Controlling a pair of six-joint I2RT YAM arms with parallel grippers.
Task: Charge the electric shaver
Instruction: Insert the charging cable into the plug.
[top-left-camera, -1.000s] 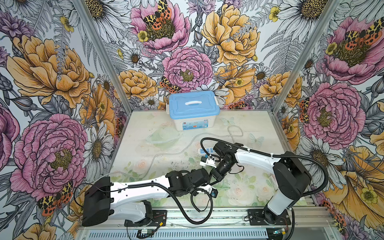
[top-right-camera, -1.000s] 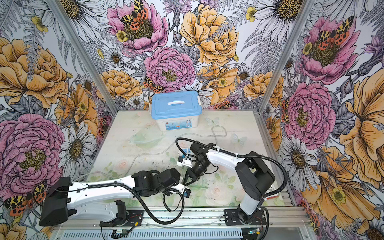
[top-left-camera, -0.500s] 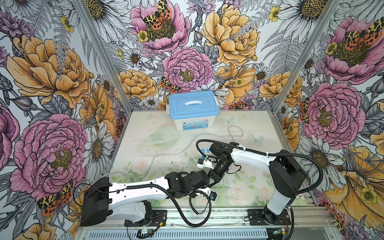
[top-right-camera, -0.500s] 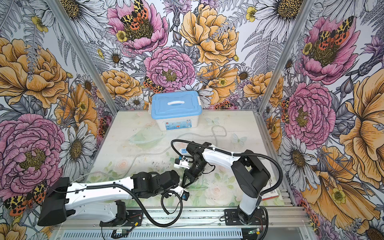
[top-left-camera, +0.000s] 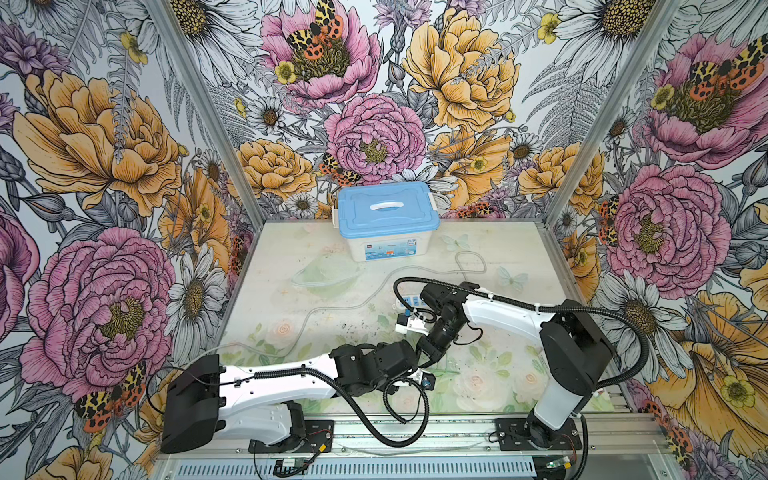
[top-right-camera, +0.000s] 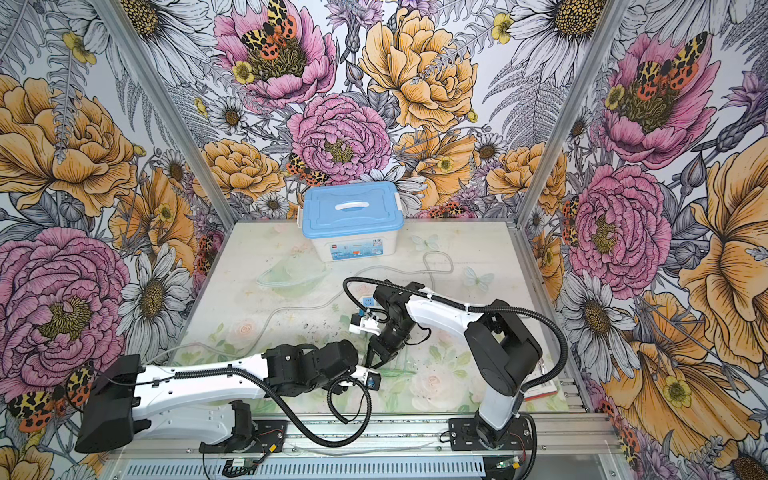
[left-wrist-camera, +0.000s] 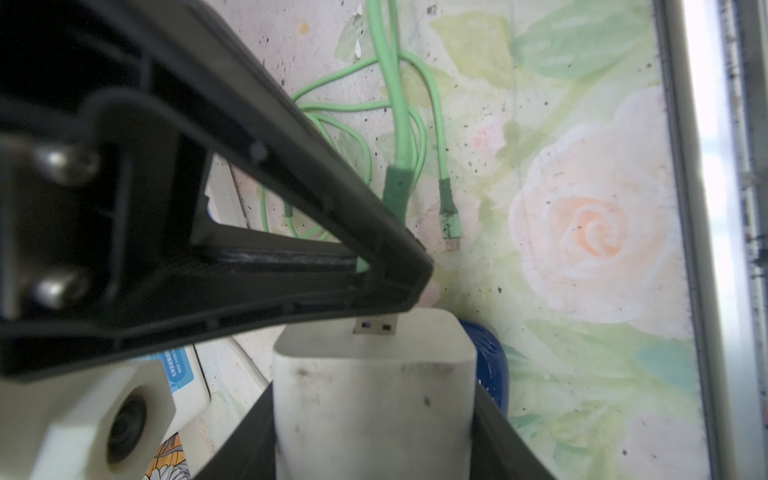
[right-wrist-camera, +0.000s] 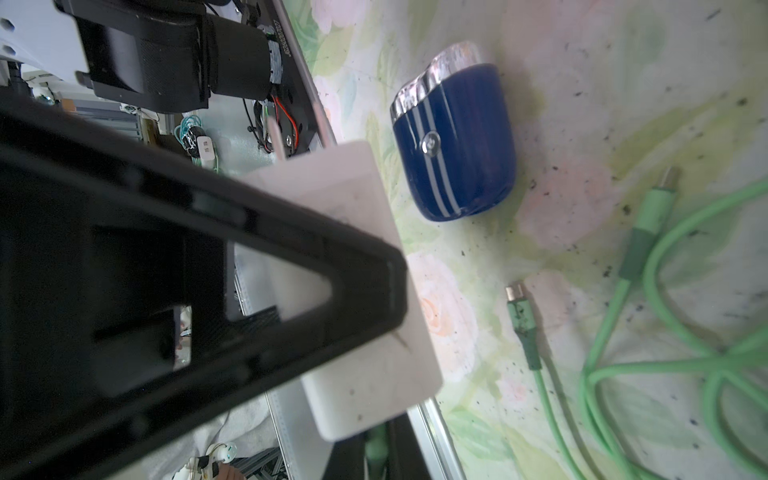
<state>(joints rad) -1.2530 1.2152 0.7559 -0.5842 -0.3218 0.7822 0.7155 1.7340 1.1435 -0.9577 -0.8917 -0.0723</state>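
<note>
- The right gripper (left-wrist-camera: 399, 282) is pinching shut on the USB plug (left-wrist-camera: 376, 326) of a green cable (left-wrist-camera: 401, 124). The plug's metal tip is sticking out past the black fingertips.
- That tip is meeting the end face of the white charger block (left-wrist-camera: 374, 395). I cannot tell whether it is seated in a port.
- The left gripper (left-wrist-camera: 374, 388) is clamping the white charger block between its 2 fingers (left-wrist-camera: 498, 432), with the jaws standing partly apart at the block's width.
- In both top views the 2 grippers are meeting near the front middle of the table mat (top-left-camera: 291, 299), the right gripper (top-left-camera: 428, 353) angling down toward the left wrist.
- The electric shaver (right-wrist-camera: 453, 145) is lying on its side on the mat just beside the charger block, and neither gripper is touching it. Its dark-blue body is showing 2 pale stripes and a round silver button.
- The rest of the cable is trailing in loops on the mat, with a loose end (right-wrist-camera: 521, 316) lying apart from the shaver.
- A white power strip (top-left-camera: 409, 300) with blue sockets is lying behind the right wrist.
- A blue-lidded storage box (top-left-camera: 386, 245) is sitting at the back, and its label is too small to read.
- A blue sticker (left-wrist-camera: 178, 370) is showing writing too blurred to read.
</note>
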